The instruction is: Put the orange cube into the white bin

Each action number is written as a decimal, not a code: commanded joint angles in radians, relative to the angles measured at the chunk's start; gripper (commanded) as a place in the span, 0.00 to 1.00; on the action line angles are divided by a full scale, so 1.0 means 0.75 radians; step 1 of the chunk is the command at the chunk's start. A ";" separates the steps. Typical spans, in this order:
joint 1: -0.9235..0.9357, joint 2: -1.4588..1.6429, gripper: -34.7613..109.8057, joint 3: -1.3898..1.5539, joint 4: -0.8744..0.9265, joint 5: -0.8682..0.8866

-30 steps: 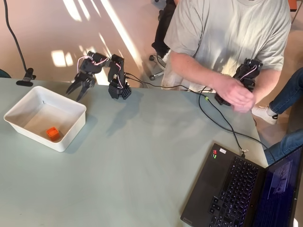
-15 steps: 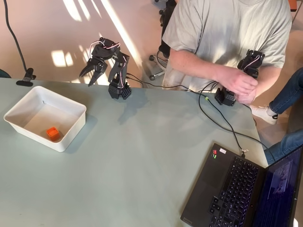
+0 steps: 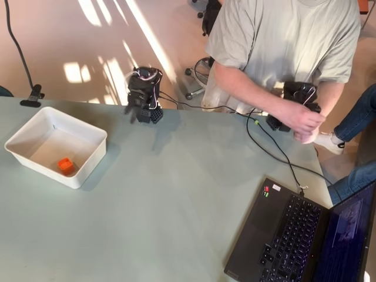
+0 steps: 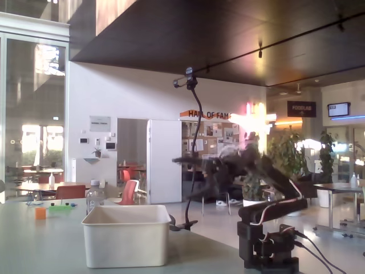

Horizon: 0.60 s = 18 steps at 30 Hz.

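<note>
In the overhead view, the cube [image 3: 65, 165] is seen lying on the floor of the bin [image 3: 88, 134] at the left of the frame, well apart from the arm [image 3: 144, 94], which is folded over its base at the upper middle. The gripper [image 3: 130, 110] is blurred, but its jaws are open.

In the fixed view, the bin [image 4: 126, 236] is seen at lower middle and the blurred gripper [image 4: 197, 171] is raised to its right; the jaws are open. The placing is judged done; only parking the arm seems called for
</note>
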 commanded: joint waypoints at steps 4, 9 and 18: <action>-0.057 0.297 0.64 0.378 -0.053 -0.006; -0.043 0.364 0.64 0.542 -0.045 -0.004; -0.037 0.350 0.64 0.624 0.078 -0.004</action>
